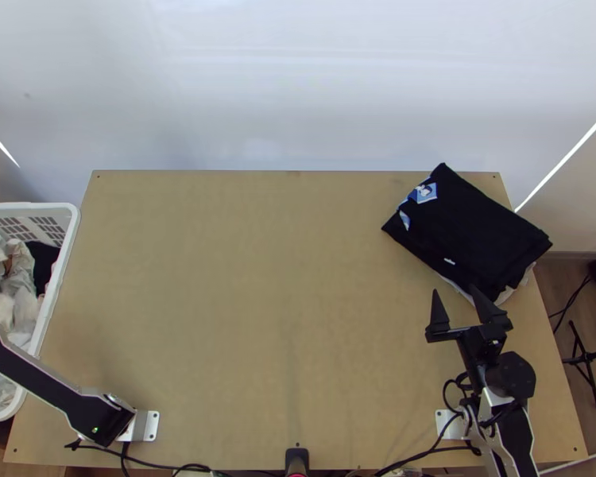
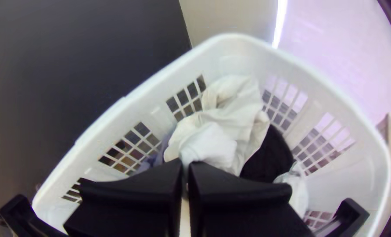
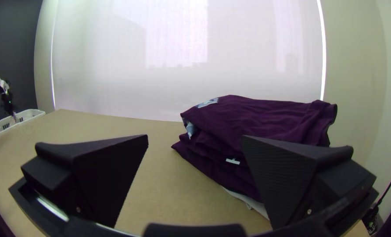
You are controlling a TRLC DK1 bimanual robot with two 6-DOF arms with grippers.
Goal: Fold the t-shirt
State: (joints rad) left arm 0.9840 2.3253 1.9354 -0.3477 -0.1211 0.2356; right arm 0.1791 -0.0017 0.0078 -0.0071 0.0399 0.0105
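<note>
Your light wooden table (image 1: 258,278) has a pile (image 1: 481,230) of folded dark clothes lying at two o'clock, a pale layer (image 3: 248,202) showing low in it. At eight and four o'clock you have metal plates (image 1: 150,425) at the arm bases. Black cables (image 1: 425,455) run along the six o'clock edge, where a black fitting (image 1: 296,456) sits.

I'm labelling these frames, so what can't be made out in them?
- Basket: left side cut off by top view's edge.
- White cloth: covers what lies beneath, left wrist view.
- Dark stack: layer count hidden by overlapping folds, right wrist view.
- White tag: details too small, top view.
</note>
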